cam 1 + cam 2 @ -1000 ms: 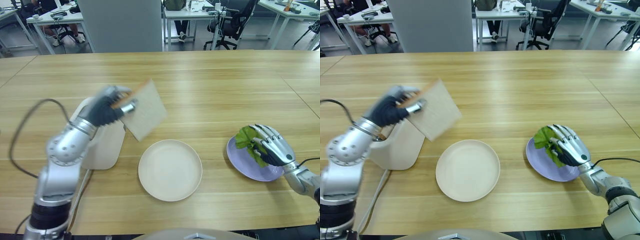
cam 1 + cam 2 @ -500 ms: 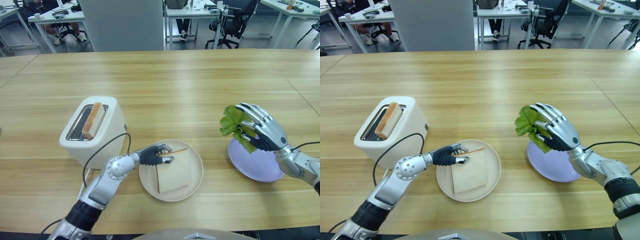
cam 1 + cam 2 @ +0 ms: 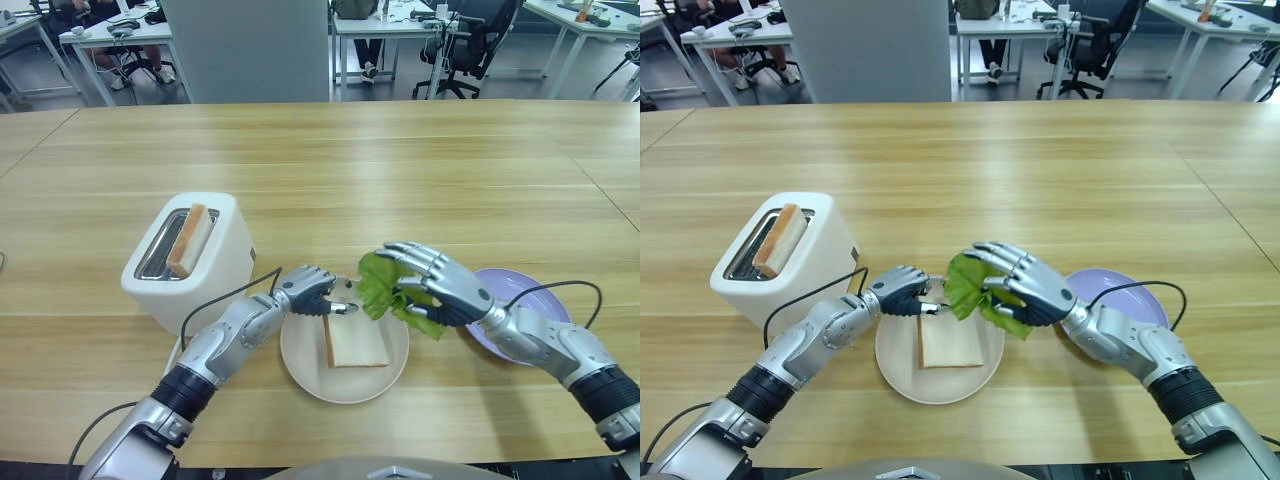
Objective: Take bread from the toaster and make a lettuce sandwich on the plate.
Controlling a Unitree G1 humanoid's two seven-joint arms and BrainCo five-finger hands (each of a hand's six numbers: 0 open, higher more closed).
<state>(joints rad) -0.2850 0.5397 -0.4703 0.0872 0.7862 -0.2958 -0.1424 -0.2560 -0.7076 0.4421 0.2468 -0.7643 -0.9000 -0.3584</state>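
Your right hand [image 3: 440,290] has the lettuce [image 3: 385,290]: the fingers [image 3: 415,258] arch over the top of the leaf, a little fanned, and the thumb closes on it from below, so the leaf is pinched between them. Most of the green sticks out past the fingertips toward your left, with a ragged edge hanging under the palm. The leaf sits above the rear of the cream plate [image 3: 300,365], over the far edge of the bread slice [image 3: 355,345] lying flat on it. You cannot tell whether the lettuce touches the bread.

Your left hand [image 3: 305,290] is at the plate's rear-left rim, at the slice's rear-left corner; contact with the bread is not clear. The lettuce is just beside that hand, on its right.

On the table [image 3: 400,180], the toaster [image 3: 205,270] stands left of the plate with a second slice [image 3: 190,240] upright in one slot. The purple plate [image 3: 520,290] lies behind your right wrist, with a black cable looping over it.
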